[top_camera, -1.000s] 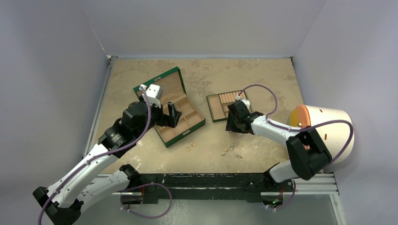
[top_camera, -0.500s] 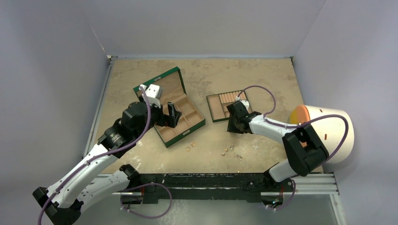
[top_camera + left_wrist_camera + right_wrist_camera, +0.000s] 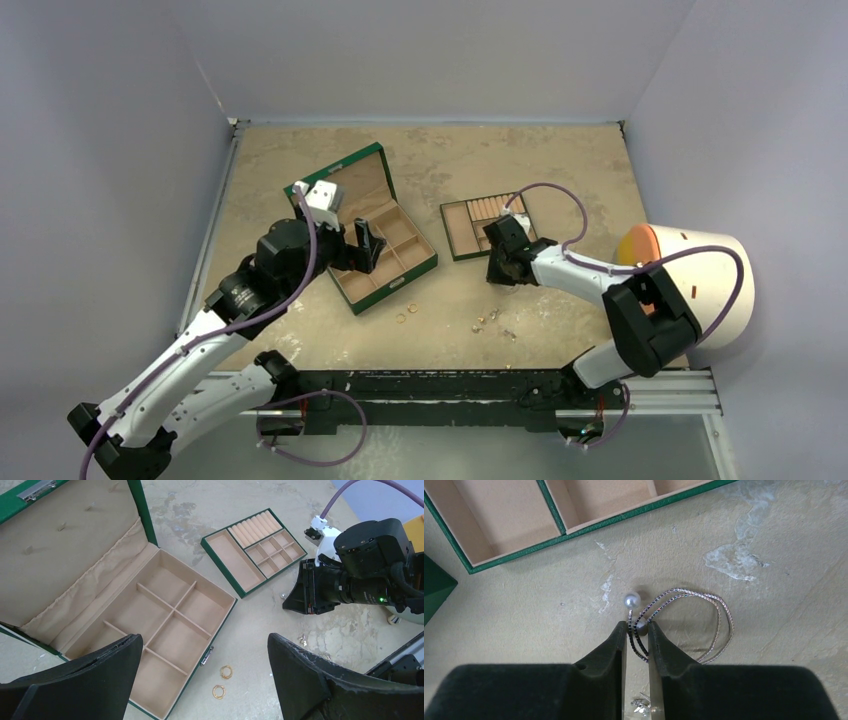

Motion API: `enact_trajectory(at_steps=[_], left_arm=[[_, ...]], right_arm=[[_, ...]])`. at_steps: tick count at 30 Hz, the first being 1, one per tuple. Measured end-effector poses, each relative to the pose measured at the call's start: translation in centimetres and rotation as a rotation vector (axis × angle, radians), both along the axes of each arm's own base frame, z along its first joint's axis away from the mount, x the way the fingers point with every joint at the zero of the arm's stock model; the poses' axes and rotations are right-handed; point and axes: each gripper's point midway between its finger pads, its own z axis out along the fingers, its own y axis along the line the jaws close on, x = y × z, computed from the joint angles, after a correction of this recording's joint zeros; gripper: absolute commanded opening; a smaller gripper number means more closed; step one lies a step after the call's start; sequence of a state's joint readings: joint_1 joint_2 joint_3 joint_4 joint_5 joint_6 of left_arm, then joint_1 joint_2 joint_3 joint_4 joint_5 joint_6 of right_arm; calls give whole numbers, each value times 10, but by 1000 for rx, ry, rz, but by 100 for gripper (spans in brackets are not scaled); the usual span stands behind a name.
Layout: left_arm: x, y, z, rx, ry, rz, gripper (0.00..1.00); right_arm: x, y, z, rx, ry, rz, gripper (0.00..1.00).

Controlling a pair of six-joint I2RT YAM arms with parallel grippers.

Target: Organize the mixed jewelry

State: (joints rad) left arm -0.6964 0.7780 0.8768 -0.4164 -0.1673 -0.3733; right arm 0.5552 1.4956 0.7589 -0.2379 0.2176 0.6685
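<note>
A thin silver wire hoop [image 3: 696,617] with a pearl end [image 3: 631,600] lies on the table just below the tan compartment tray [image 3: 509,520]. My right gripper [image 3: 638,630] is shut on the hoop's wire next to a second pearl; in the top view it [image 3: 498,268] is at the tray's near edge. My left gripper [image 3: 204,639] is open and empty above the green box [image 3: 150,555], seen from above [image 3: 357,248]. Two gold rings [image 3: 222,681] lie by the box's near corner. Small silver studs [image 3: 490,320] lie to their right.
The green box [image 3: 430,262] stands open with its lid back; its tan compartments look empty. The tray [image 3: 462,228] has ring rolls and small cells. A white and orange dome [image 3: 690,275] sits at the right edge. Walls close the left, far and right sides.
My right gripper has closed further near the tray's near edge. My left arm has barely moved, and the rings and studs lie where they were.
</note>
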Motion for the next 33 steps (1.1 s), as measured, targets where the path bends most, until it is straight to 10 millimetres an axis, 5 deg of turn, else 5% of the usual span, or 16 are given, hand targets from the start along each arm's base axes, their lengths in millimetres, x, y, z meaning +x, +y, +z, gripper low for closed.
enact_trajectory(at_steps=[6,15,26,33], left_arm=[[-1,1,1,-3,-2,-3,96],[-2,1,3,-8,-8,-2,94],[5,20,0,30,-15,102,91],[10,53,9,45,-58,269,91]], right_arm=[[1,-2,12,-16,-18,37,0],[19,17,78,-11,-183,220,0],[18,109,155,86,-356,631,0],[36,172,164,160,-378,804,0]])
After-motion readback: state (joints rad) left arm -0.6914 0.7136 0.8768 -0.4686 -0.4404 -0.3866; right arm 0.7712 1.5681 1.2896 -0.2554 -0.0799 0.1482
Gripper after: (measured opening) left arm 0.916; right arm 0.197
